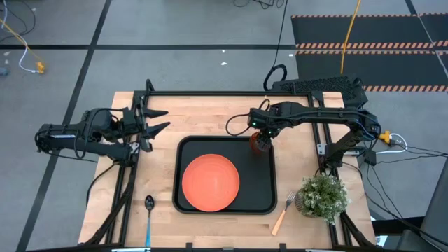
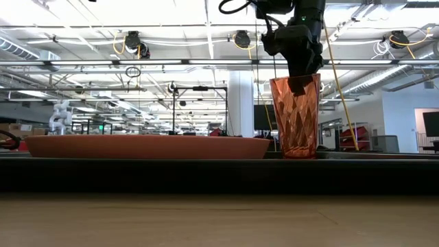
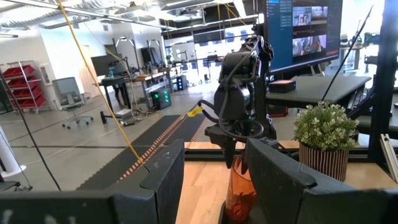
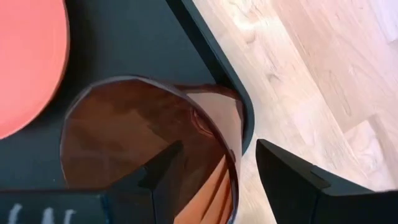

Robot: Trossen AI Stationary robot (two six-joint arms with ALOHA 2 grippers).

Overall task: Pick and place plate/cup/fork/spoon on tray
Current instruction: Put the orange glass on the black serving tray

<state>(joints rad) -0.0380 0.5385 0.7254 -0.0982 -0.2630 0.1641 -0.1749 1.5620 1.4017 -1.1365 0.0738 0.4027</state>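
Black tray (image 1: 264, 203) taken as landmark on the wooden table (image 1: 203, 112). Orange plate (image 1: 211, 182) lying flat inside the tray, toward its near-left part; seen edge-on only in the low view. Cup (image 1: 261, 145) standing upright in the tray's far-right corner, mostly hidden from above by the right gripper (image 1: 261, 142); base and faceted wall clear in the low view (image 2: 295, 116), rim cut off at the wrist picture's edge (image 4: 149, 149). Right gripper poised directly over the cup, fingers spread, one finger (image 4: 163, 167) dipping inside the mouth and the other (image 4: 287, 177) outside the wall over the tray rim; no clear contact with the wall, so a grip cannot be confirmed. Fork (image 1: 283, 212) off the tray, just beyond its near-right corner, beside a small potted plant (image 1: 320, 196). Spoon (image 1: 148, 213) off the tray, left of its near-left corner, blue handle running out of frame. Left gripper (image 1: 159, 120) parked well left of the tray's far-left corner, fingers spread, holding nothing.
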